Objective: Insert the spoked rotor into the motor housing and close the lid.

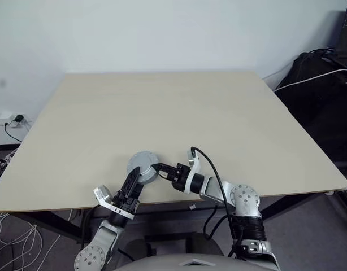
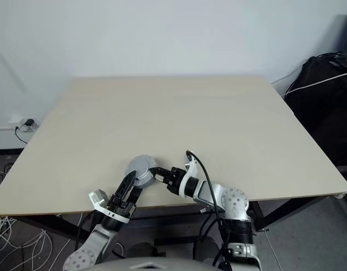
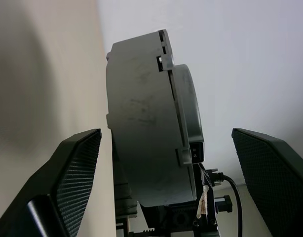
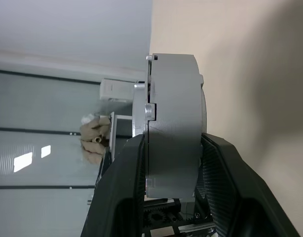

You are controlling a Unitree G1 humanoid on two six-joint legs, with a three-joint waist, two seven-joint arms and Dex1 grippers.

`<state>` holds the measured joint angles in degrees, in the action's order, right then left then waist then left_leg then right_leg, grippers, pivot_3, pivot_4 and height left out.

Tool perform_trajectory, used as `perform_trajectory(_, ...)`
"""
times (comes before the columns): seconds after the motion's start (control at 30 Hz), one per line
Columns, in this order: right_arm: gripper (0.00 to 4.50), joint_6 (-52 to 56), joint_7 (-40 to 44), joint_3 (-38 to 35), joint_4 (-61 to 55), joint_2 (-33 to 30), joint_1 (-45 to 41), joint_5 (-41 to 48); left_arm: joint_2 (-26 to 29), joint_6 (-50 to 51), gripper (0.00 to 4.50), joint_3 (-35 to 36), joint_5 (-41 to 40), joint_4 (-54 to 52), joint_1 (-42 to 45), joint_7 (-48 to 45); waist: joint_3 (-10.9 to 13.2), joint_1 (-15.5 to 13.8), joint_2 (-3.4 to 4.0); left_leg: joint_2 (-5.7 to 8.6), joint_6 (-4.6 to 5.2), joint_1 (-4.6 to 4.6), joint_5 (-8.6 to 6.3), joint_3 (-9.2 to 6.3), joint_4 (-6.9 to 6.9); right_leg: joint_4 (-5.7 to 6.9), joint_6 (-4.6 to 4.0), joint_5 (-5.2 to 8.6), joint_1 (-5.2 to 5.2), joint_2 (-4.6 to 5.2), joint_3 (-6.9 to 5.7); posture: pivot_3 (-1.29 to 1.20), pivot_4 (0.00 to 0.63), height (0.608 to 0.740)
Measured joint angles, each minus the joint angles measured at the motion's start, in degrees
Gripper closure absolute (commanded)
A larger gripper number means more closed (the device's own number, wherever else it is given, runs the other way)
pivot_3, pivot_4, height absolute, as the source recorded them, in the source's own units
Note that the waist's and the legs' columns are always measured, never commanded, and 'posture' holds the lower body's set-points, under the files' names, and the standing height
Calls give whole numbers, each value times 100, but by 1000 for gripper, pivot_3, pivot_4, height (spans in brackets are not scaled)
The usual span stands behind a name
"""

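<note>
So the grey round housing with the lid on it is held up above the near edge of the surface, right in front of the robot. The right end effector comes in from the right and is clamped on it: in the right wrist view its two black fingers press against both flat faces of the disc, one on the lid side and one on the body side. You can see the seam where the thinner lid part meets the thicker body, with a couple of small silver tabs along the rim. The left end effector is at the near-left side of the housing, with its fingers spread wide apart; in the left wrist view the two pads stand well clear on either side of the disc and touch nothing. That view also shows the housing edge-on with the right end effector's black mechanism and a cable behind it. The rest of the pale surface is plain wood tone. Off to the far right there's a dark bag with a white cable draped over it, and a wall socket with a plug on the left.
</note>
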<state>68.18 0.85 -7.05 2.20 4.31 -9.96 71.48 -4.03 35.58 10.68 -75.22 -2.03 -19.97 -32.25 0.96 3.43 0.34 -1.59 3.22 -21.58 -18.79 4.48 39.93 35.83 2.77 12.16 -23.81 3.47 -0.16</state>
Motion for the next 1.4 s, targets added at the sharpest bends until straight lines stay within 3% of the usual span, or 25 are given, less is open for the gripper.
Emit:
perform_trajectory(0.17,3148,11,10,0,-22,-2,0,69,0,-8,2236,2,-21,2,1,5,0,0,0,0,0,0,0,-1,0,0,0,0,-1,0,-1,0,0,740)
perform_trajectory(0.2,3148,15,17,-1,-23,-2,0,96,0,-7,2349,3,-54,2,1,-10,0,0,0,-1,0,0,0,-1,0,0,0,0,-1,0,-1,0,0,740)
perform_trajectory(0.83,3148,59,68,8,-48,-10,0,95,-2,10,2356,-2,-238,1,1,11,0,1,-1,0,0,0,0,0,0,0,0,0,0,0,0,0,0,740)
perform_trajectory(1.17,10,49,291,103,-112,-11,-2,-18,-3,-2,2387,-3,-172,-2,-7,184,0,0,-1,0,0,0,0,0,0,0,0,0,0,0,0,0,0,740)
perform_trajectory(1.4,0,-76,164,93,-130,-8,-3,-145,-4,-19,2389,-7,-134,-2,-7,217,0,0,-1,1,0,0,0,0,0,0,0,0,0,0,0,0,0,740)
